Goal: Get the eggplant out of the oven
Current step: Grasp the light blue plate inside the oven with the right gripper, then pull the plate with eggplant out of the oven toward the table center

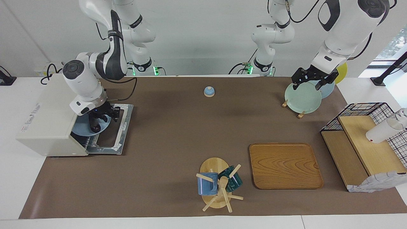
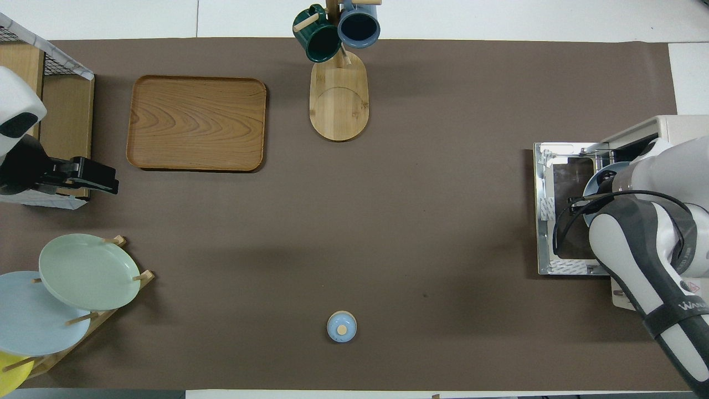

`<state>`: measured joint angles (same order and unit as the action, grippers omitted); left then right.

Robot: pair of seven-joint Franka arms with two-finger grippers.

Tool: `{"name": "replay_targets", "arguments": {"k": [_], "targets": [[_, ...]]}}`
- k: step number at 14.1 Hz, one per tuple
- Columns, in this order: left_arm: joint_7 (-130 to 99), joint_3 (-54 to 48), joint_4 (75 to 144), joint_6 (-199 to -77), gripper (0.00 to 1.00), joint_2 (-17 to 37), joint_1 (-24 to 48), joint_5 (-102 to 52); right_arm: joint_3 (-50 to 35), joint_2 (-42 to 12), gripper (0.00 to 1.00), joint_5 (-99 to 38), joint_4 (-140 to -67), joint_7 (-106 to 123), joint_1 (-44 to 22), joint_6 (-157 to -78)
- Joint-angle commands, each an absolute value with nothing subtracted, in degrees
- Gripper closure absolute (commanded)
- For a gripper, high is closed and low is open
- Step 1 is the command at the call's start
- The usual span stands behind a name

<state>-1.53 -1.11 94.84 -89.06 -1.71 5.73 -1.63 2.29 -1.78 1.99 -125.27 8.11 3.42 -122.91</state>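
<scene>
Brown matting is covering the bench [image 1: 178, 133], and I am reading it from the robots' edge outward, with the oven [image 1: 47, 117] as my marker.

Nearest the robots, well apart from the oven toward the left arm's end, the left claw [image 1: 313, 83] is hanging released and empty over the green plate [image 1: 302, 99] in its rack; that arm is waiting. A small blue knobbed lid [image 1: 209, 91] is sitting between that rack and the oven, nearer the robots than the oven's door.

At the oven itself, the door [image 1: 122, 127] is lying dropped open on the matting. A blue plate [image 1: 81, 129] is sitting at the oven's mouth, and the eggplant [image 1: 94, 126] is lying on it as a dark shape, not yet out. The right claw [image 1: 101, 117] is reaching down at that plate's outer rim, clear of the eggplant; I cannot tell whether it is clenched on the rim or only around it.

Farther from the robots than the oven, the mug tree [image 1: 217, 187] and the wooden tray [image 1: 284, 165] are standing clear of the work.

My worries: a slim, smooth eggplant may be slipping out of a shallow pinch and rolling back inside. A low grip may be catching the plate's rim and dragging the plate off the door. Lifting steeply may be knocking the wrist against the oven's top edge.
</scene>
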Motion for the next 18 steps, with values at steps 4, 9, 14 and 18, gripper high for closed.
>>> {"name": "replay_targets", "arguments": {"k": [4, 9, 14, 18], "targets": [[-1.7, -0.6, 94.5, -88.7, 0.00, -1.8, 6.2, -0.8, 1.5, -0.9, 1.00, 6.9, -120.5, 9.0, -2.7, -115.0], [-1.7, -0.5, 94.4, -89.3, 0.00, -1.8, 6.1, -0.8, 1.4, -4.7, 1.00, 9.3, -109.7, -9.1, -22.2, -107.8], [-1.8, -0.5, 94.4, -89.5, 0.00, -1.7, 4.7, -0.8, 1.3, -21.6, 1.00, 8.6, -88.9, -29.8, -37.5, -100.8], [-1.9, -0.5, 94.3, -90.8, 0.00, -1.5, 3.4, -0.8, 1.1, -34.4, 1.00, 7.0, -75.4, -42.9, -44.6, -104.3]]}}
